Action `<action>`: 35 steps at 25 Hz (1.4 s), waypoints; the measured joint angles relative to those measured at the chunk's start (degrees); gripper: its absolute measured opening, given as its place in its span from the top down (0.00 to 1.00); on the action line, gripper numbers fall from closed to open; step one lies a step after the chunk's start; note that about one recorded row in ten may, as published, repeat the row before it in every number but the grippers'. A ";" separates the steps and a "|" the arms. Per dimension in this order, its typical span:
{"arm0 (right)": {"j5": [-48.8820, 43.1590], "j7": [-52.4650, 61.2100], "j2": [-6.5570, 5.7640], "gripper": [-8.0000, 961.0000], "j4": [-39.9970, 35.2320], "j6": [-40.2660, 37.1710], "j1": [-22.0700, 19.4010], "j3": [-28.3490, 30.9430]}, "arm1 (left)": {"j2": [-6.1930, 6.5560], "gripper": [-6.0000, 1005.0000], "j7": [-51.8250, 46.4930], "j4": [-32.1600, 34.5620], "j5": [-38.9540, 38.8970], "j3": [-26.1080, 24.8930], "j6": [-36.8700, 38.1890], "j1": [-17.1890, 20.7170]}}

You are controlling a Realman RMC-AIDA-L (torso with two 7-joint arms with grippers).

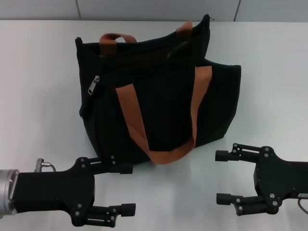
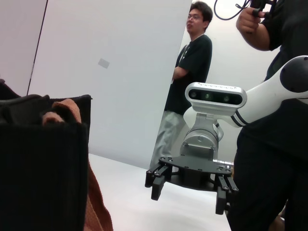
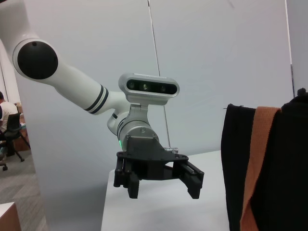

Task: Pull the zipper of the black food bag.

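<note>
The black food bag (image 1: pixel 159 96) lies in the middle of the white table, with two rust-brown loop handles. Its small silver zipper pull (image 1: pixel 94 85) hangs at the bag's left end. My left gripper (image 1: pixel 127 188) is open and empty near the table's front edge, just below the bag's lower left corner. My right gripper (image 1: pixel 221 177) is open and empty at the front right, clear of the bag. The left wrist view shows the bag's side (image 2: pixel 43 168) and the right gripper (image 2: pixel 190 190). The right wrist view shows the bag (image 3: pixel 269 168) and the left gripper (image 3: pixel 161 185).
The white table (image 1: pixel 38 96) stretches around the bag on all sides. People stand beyond the table in the left wrist view (image 2: pixel 190 86). A light wall runs along the table's far edge.
</note>
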 joint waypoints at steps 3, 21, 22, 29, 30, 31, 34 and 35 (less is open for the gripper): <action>0.00 0.00 0.00 0.15 0.02 0.00 -0.01 0.00 | 0.02 0.19 -0.01 0.00 0.00 0.00 0.00 0.00; 0.00 -0.28 -0.01 0.15 0.44 -0.01 -0.04 0.00 | 0.04 0.19 -0.04 0.00 0.00 0.00 0.00 0.23; 0.00 -0.27 -0.01 0.15 0.44 0.00 -0.04 0.00 | 0.04 0.19 0.02 0.00 0.00 0.00 0.00 0.25; 0.00 -0.27 -0.01 0.15 0.44 0.00 -0.04 0.00 | 0.04 0.19 0.18 0.00 -0.12 0.00 0.01 0.27; 0.00 -0.27 -0.01 0.15 0.44 -0.01 -0.04 0.00 | 0.04 0.19 0.21 0.00 -0.26 -0.18 0.25 0.26; 0.00 -0.26 0.00 0.15 0.44 0.06 -0.04 0.00 | 0.03 0.19 0.29 0.00 -0.41 -0.51 0.76 0.19; 0.00 -0.18 0.00 0.15 0.44 1.02 -0.01 0.00 | -0.56 0.19 1.33 0.00 -0.79 -6.55 6.10 -0.57; 0.00 -0.18 0.00 0.15 0.44 1.02 -0.01 0.00 | -0.56 0.19 1.33 0.00 -0.79 -6.55 6.10 -0.57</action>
